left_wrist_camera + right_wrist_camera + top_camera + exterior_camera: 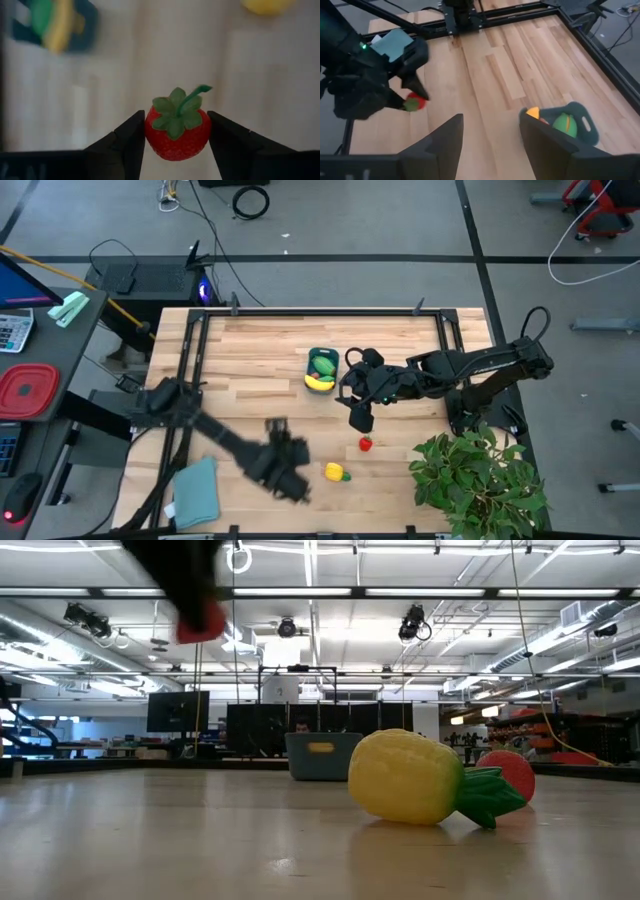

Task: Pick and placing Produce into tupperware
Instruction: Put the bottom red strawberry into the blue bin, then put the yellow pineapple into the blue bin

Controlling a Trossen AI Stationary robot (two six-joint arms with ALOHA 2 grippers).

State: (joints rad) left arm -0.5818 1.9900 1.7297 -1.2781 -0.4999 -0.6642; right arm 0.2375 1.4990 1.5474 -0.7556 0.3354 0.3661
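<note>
My left gripper (297, 488) hangs over the table's near middle, shut on a small red strawberry (176, 134) with a green leafy cap. In the low view the strawberry (200, 628) is well above the table. The teal tupperware (322, 368) sits at the table's middle and holds a yellow banana (318, 383) and a green piece (324, 364). A yellow-and-green piece (337, 472) and a second strawberry (365, 444) lie on the table. My right gripper (360, 420) hovers open, to the near right of the tub. My left gripper pinches the strawberry by its red body (150, 135), one finger on each side, just below the leafy cap. The fingers (127, 142) come from above, pointing down. The strawberry is lifted clear of the table, with its stem end toward the wrist.
A folded teal cloth (195, 490) lies at the near left corner. A big leafy potted plant (480, 480) stands at the near right. Black frame rails (190, 350) run along the table's left, far and right sides. Bare wood lies between the two arms.
</note>
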